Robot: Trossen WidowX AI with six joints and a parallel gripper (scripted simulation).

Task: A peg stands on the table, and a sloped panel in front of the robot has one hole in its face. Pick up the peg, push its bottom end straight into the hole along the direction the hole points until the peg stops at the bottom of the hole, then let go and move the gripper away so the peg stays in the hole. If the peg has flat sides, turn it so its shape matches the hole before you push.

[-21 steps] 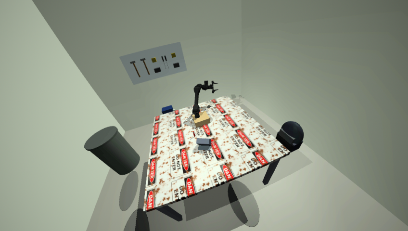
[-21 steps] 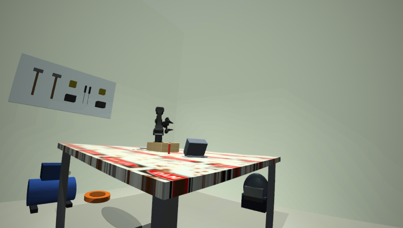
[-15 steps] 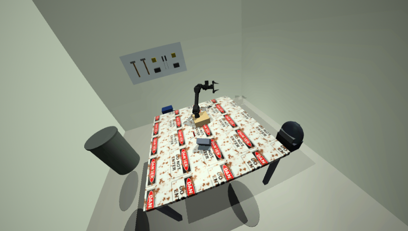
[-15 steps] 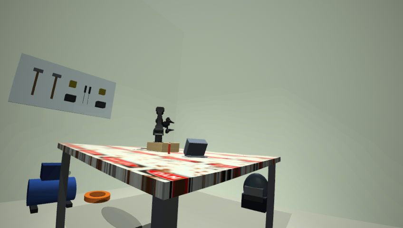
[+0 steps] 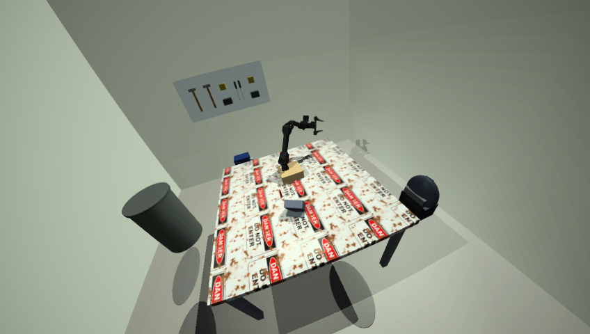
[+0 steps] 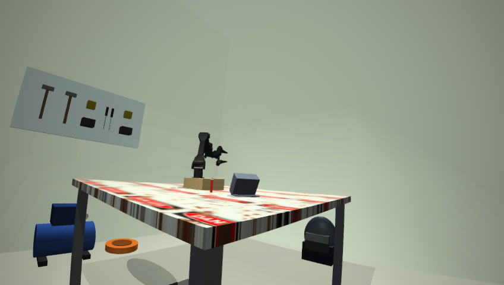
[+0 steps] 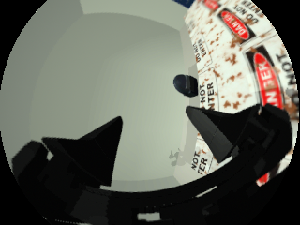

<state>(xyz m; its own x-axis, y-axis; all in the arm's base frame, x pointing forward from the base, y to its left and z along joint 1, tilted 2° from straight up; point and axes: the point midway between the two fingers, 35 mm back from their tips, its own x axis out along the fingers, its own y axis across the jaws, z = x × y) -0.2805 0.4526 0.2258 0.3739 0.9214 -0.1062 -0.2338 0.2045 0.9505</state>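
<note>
The slim red upright peg stands on the sign-printed, rust-spotted surface, between the pale wooden block under the arm and the blue-grey sloped panel, not yet picked up. A hasty approach could tip it, since it looks narrow and a fingertip arriving off-centre would knock it. Later, a crooked grip or misjudged slope could jam its bottom end against the hole's rim; the hole itself I cannot make out.

The black jointed arm rises from the block, bends at its elbow and reaches out high, well apart from the peg. Its black two-fingered tool points sideways rather than down, spread almost fully, with nothing held.
</note>
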